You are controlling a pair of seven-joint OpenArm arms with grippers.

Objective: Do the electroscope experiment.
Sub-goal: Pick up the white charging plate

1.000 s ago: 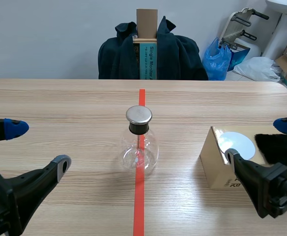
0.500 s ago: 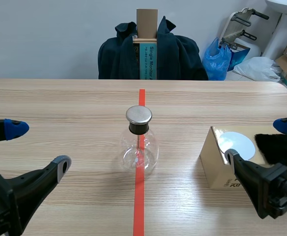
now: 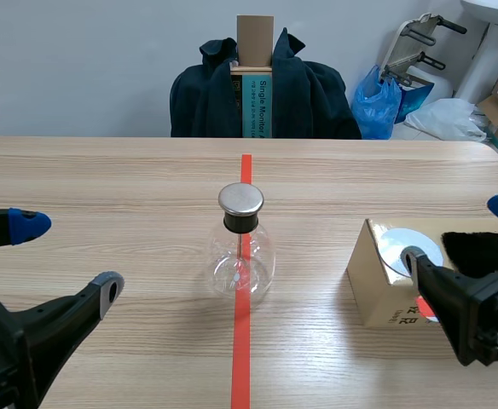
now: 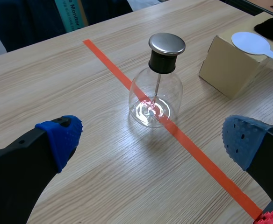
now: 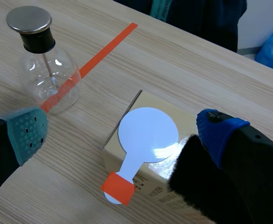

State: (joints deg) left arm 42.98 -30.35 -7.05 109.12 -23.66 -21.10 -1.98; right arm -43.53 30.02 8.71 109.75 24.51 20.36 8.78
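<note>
The pale wooden table (image 3: 104, 179) has an orange-red tape line (image 3: 241, 358) down its middle. The glass flask (image 3: 241, 260) stands right on it, with a steel cap (image 3: 240, 198) on top and a thin rod (image 4: 157, 86) inside. Behind the flask, a dark jacket (image 3: 309, 94) drapes a chair around a teal carton (image 3: 258, 106) reading "Single Monitor" (the rest is hidden). Right of the flask sits a cardboard box (image 3: 370, 285) with a white disc paddle (image 5: 148, 135) on it, black fur (image 3: 479, 251) beside that. The left gripper (image 3: 68, 254) gapes wide left of the flask. The right gripper (image 3: 460, 234) spreads wide at the box, holding nothing.
</note>
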